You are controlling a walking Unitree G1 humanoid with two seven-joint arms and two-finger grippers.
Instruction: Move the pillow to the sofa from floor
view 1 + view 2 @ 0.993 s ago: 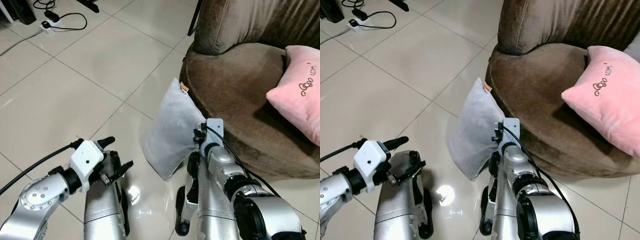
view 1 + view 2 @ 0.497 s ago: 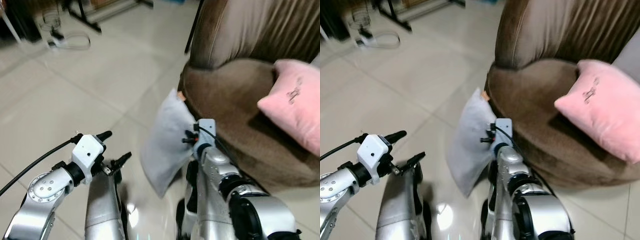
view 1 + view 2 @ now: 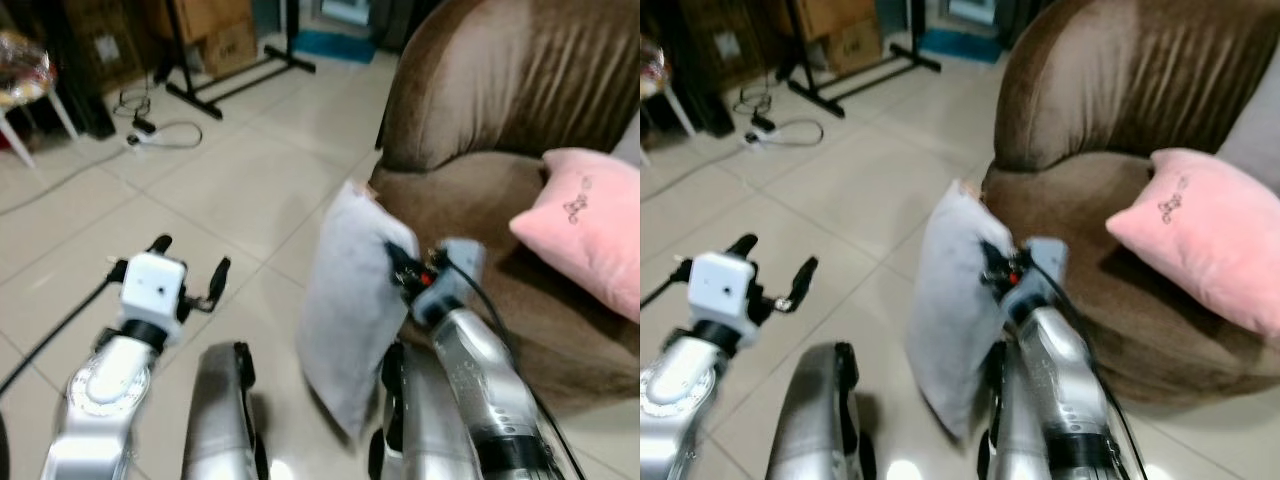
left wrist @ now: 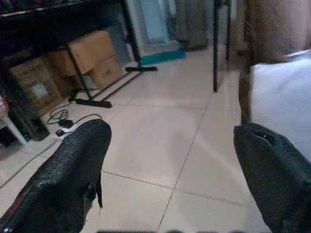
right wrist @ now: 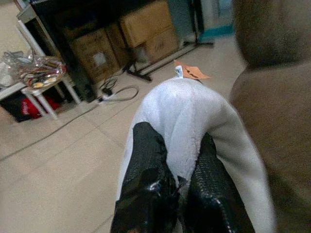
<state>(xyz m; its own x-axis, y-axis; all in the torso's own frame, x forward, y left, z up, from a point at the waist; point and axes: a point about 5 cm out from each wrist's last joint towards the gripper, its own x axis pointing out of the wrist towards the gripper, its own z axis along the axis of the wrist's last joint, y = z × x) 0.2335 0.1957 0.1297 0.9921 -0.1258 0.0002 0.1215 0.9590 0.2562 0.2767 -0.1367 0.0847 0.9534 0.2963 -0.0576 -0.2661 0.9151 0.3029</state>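
While the left pincer [image 3: 190, 270] hangs wide open over the tiled floor [image 3: 230, 180] holding nothing, the right pincer [image 5: 177, 182] is clamped on an edge of the grey pillow [image 3: 350, 300], which hangs upright just beside the brown sofa [image 3: 480, 200] bearing a pink cushion [image 3: 585, 225].

A home living room: a brown sofa [image 3: 500, 130] with a pink cushion [image 3: 585, 225], pale tiled floor [image 3: 230, 180], cardboard boxes [image 4: 85, 60], and a power strip [image 3: 755, 135].
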